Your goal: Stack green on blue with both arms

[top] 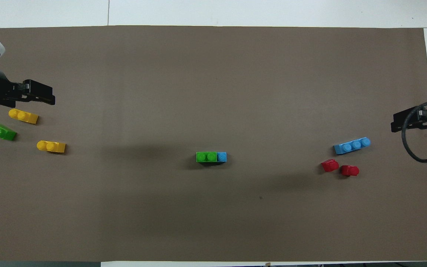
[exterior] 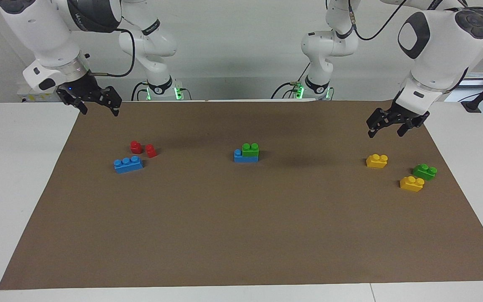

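A: Where's the green brick (exterior: 250,149)?
B: Pressed onto a glossy blue brick (exterior: 239,155) mid-mat; one blue stud stays bare toward the right arm's end.
A: And the claws?
B: Left claw (exterior: 386,126) spread, empty, above the matte brown mat (exterior: 241,235) toward its own end from that stack; right claw (exterior: 94,102) spread, empty, at its end.

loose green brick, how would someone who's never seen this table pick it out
Go to the left arm's end of the brown mat, where three small two-stud bricks lie together. The loose green brick lies beside the two yellow bricks, nearest the mat's edge. It is the only green one there, and nothing is under it, unlike the stacked green brick mid-mat.
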You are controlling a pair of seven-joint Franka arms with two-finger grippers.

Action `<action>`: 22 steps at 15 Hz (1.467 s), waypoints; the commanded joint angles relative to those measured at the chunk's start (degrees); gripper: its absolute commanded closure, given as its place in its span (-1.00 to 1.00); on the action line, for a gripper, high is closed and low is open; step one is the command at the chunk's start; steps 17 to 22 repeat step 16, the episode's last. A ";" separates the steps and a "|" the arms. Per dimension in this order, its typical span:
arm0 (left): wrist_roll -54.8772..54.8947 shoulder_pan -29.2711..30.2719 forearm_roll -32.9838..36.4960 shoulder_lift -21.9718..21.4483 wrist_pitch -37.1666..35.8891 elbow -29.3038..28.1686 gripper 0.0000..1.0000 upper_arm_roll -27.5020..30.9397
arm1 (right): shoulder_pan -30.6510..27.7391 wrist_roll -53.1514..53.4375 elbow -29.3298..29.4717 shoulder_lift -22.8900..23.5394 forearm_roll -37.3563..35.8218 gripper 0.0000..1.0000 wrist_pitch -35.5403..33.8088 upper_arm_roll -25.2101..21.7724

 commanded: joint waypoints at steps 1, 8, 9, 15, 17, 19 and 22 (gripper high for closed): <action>1.01 -0.07 -0.34 -0.48 -0.10 0.06 -1.00 0.18 | -0.75 -3.02 1.50 0.82 -1.20 -1.00 -0.83 0.66; 1.01 0.02 -0.43 -0.74 -0.10 0.06 -1.00 0.09 | -0.66 -2.23 1.50 0.91 -1.11 -1.00 3.03 0.75; 1.01 0.02 -0.43 -0.83 -0.01 0.06 -1.00 0.09 | -0.75 -2.23 1.50 0.99 -1.11 -1.00 3.38 0.75; 1.01 0.19 -0.43 -0.83 -0.01 0.06 -1.00 0.09 | -0.92 -0.13 1.50 1.00 -0.06 -1.00 2.68 0.75; 1.01 0.11 -0.43 -0.83 -0.01 0.06 -1.00 0.09 | -0.92 -0.04 1.50 1.00 -0.06 -1.00 2.59 0.75; 1.01 0.11 -0.43 -0.83 -0.01 0.06 -1.00 0.09 | -0.92 -0.04 1.50 1.00 -0.06 -1.00 2.59 0.75; 1.01 0.11 -0.43 -0.83 -0.01 0.06 -1.00 0.09 | -0.92 -0.04 1.50 1.00 -0.06 -1.00 2.59 0.75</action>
